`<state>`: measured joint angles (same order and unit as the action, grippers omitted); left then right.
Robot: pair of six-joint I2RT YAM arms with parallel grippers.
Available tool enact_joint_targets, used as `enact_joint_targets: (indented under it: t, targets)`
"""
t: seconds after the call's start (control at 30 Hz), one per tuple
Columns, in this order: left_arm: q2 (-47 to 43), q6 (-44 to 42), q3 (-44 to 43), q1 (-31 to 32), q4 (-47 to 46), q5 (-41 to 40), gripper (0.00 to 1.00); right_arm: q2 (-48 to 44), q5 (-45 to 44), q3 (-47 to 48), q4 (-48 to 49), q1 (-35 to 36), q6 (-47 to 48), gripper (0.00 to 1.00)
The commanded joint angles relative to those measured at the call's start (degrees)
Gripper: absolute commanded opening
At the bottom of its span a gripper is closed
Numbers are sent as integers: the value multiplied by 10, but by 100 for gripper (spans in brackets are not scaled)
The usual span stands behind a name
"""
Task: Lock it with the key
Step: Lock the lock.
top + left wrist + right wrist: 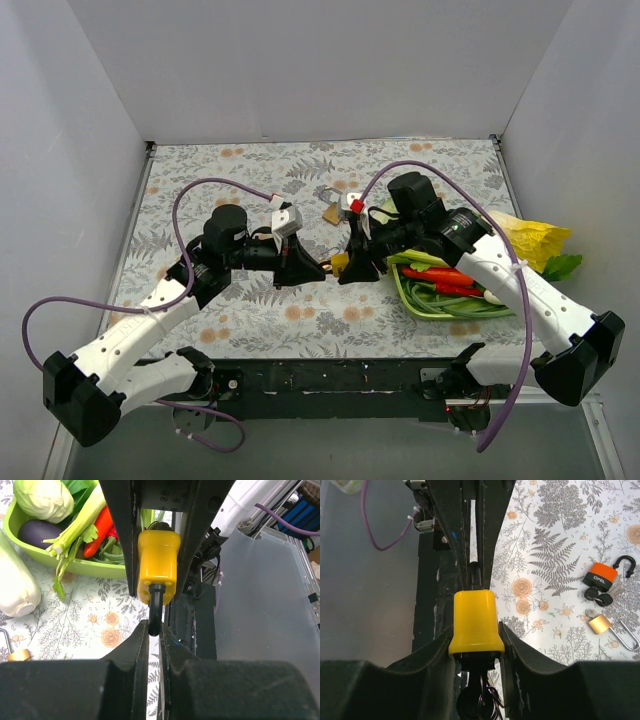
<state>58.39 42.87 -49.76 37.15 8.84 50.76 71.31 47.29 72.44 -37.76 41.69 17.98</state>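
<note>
Right hand (475, 630) and left hand (154, 628) tip to tip over table (255, 320), just left of green tray (418, 306): right clamped around yellow lock (474, 621), left pinched tight on its black shackle (155, 605). Farther back on table, orange lock (600, 576) and brass lock (599, 624) lying near each other.

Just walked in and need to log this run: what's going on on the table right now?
Both arms meet mid-table over one yellow padlock. The right fingers clamp its body, and the left fingers pinch its black shackle. An orange padlock and a brass padlock lie loose on the table. A green tray of vegetables sits on the right side. I can make out keys by the orange padlock.
</note>
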Motion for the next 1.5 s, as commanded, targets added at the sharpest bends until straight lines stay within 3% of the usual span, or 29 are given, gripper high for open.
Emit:
enact_joint_targets:
  t: [0.0,0.7,1.0,1.1,1.27,1.47]
  targets:
    - [-21,4,4,24,-111,-28,0,3,97,2,128,39,-43,1]
    - [14,92,-24,35,-204,-26,0,24,94,-22,161,62,-54,1]
    - [-52,49,-16,21,-118,-66,0,7,83,-30,121,21,-46,1]
    - [-82,50,5,19,-99,-77,8,5,97,-21,135,-13,-73,1]
    - [-119,67,54,6,-104,-81,41,5,130,-8,193,-58,-157,1]
    - [-103,81,60,4,-149,-44,58,-3,138,-18,287,-61,-254,1]
